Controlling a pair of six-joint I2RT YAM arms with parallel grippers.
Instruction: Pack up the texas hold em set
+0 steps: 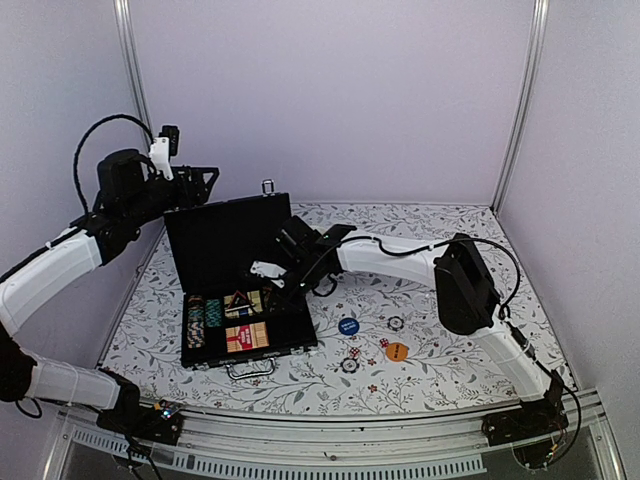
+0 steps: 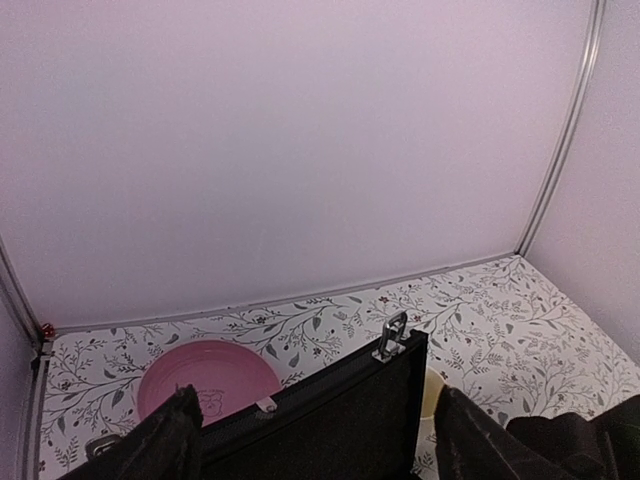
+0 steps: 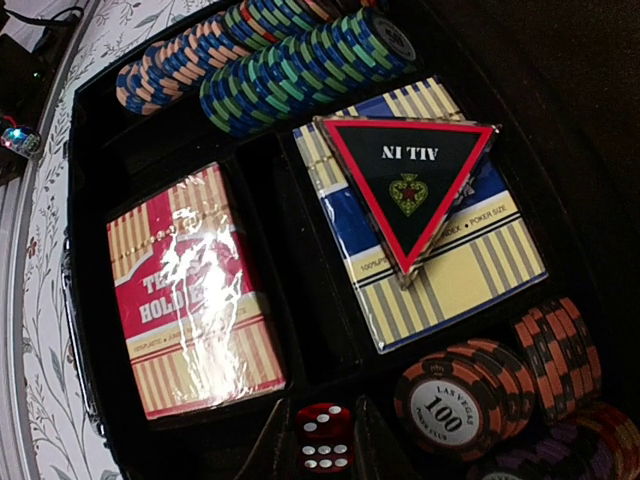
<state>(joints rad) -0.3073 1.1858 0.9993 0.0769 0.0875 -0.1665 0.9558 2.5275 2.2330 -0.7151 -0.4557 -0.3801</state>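
Observation:
The black case (image 1: pixel 195 352) lies open with its lid (image 1: pixel 222 238) upright. In its tray are a red deck (image 3: pixel 190 290), a blue deck (image 3: pixel 455 265) with a black triangular "ALL IN" plaque (image 3: pixel 410 180) on it, and rows of striped chips (image 3: pixel 270 60). My right gripper (image 3: pixel 325 445) reaches down into the tray and is shut on a red die (image 3: pixel 323 425), beside an orange 100 chip (image 3: pixel 450 405). My left gripper (image 2: pixel 320 440) is open, with its fingers (image 2: pixel 170 435) on either side of the lid's top edge (image 2: pixel 330 400). In the top view it sits at the lid's upper left corner (image 1: pixel 195 185).
Loose on the table right of the case are a blue button (image 1: pixel 348 326), an orange button (image 1: pixel 397 351), two chips (image 1: pixel 396 323) and small dice (image 1: pixel 384 343). Behind the lid sit a pink plate (image 2: pixel 205 375) and a cream mug (image 2: pixel 432 395).

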